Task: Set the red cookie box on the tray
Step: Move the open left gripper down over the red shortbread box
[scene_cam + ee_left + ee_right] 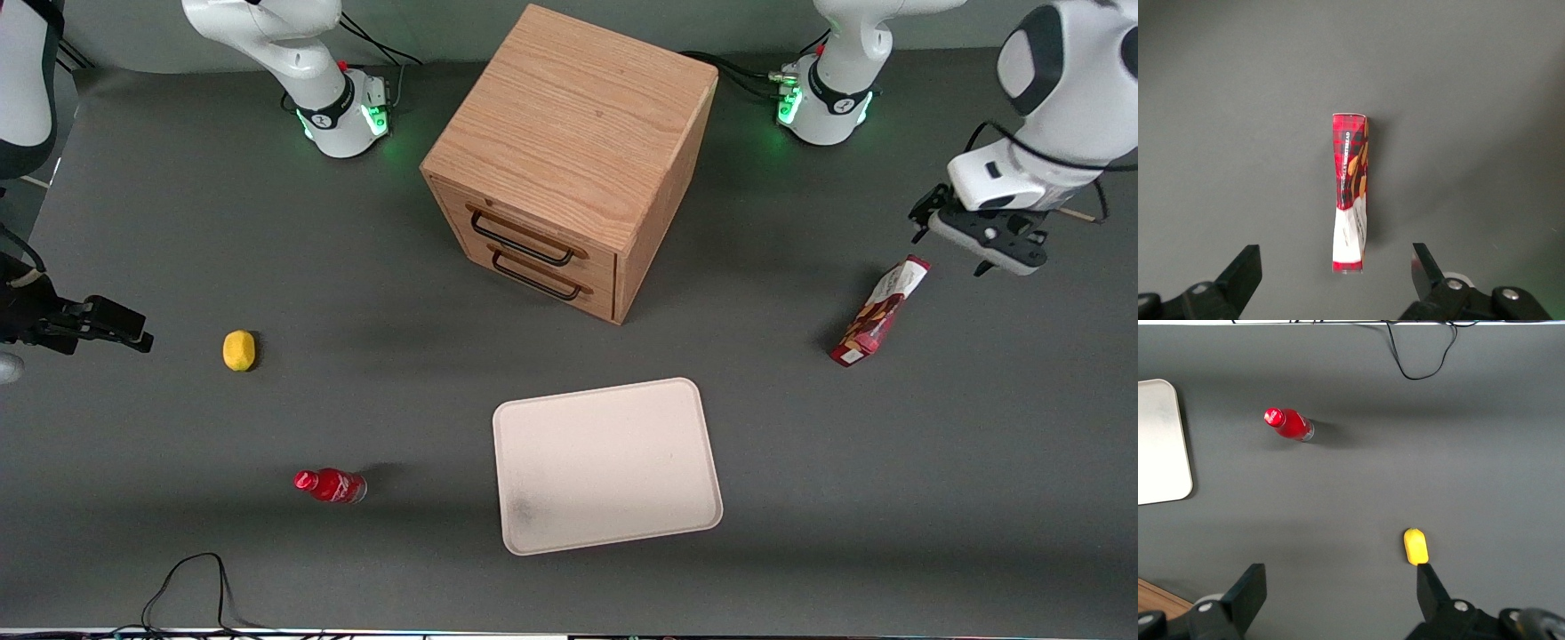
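The red cookie box [879,311] lies on its narrow edge on the grey table, toward the working arm's end. It is long, slim and dark red, with cookie pictures and a white panel at one end [1350,213]. My gripper [985,240] hovers above the table just past the box's white end, farther from the front camera. It is open [1336,270], its two black fingers wide apart with the box's white end lined up between them, lower down and untouched. The cream-white tray [607,465] lies flat, nearer the front camera than the wooden drawer cabinet.
A wooden cabinet [569,151] with two black-handled drawers stands at mid-table. A small red bottle [331,485] and a yellow lemon-like object [238,349] lie toward the parked arm's end. A black cable [191,578] loops at the near edge.
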Motion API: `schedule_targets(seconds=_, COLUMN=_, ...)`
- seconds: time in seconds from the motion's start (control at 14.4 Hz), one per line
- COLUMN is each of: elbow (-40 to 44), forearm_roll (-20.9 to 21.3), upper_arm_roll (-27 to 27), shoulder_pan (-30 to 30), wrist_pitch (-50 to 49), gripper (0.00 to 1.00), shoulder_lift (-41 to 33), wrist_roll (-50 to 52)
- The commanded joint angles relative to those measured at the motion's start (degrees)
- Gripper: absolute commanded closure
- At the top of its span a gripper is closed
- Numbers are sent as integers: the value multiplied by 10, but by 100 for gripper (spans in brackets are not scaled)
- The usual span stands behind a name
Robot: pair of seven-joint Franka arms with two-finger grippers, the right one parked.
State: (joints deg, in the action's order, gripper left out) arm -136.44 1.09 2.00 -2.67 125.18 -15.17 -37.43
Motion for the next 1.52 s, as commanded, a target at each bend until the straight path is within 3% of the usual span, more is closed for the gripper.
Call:
schedule_targets(seconds=0.0, elbow=-47, forearm_roll=5, upper_arm_roll=1, shoulder_pan=-3, wrist_pitch=91, gripper=0, shoulder_lift=31, wrist_roll=-12)
schedule_targets(seconds=0.21, elbow=-84, forearm_roll=5, upper_arm_roll=1, shoulder_pan=-3, wrist_pitch=191, gripper=0, shoulder_lift=81, wrist_roll=-12)
schedule_targets(seconds=0.69, elbow=-92, forearm_roll=5, upper_arm_roll=1, shoulder_pan=-4, wrist_pitch=317, gripper=0, shoulder_lift=194, wrist_roll=-12)
schedule_targets(seconds=1.39, elbow=-90, forearm_roll=5, upper_arm_roll=-1, shoulder_pan=-16, wrist_pitch=343, gripper=0, shoulder_lift=239, wrist_roll=-14)
schedule_targets(seconds=1.46, elbow=-89, forearm_roll=5, upper_arm_roll=-2, shoulder_pan=-18, wrist_pitch=341, gripper=10, shoulder_lift=239, wrist_roll=-14)
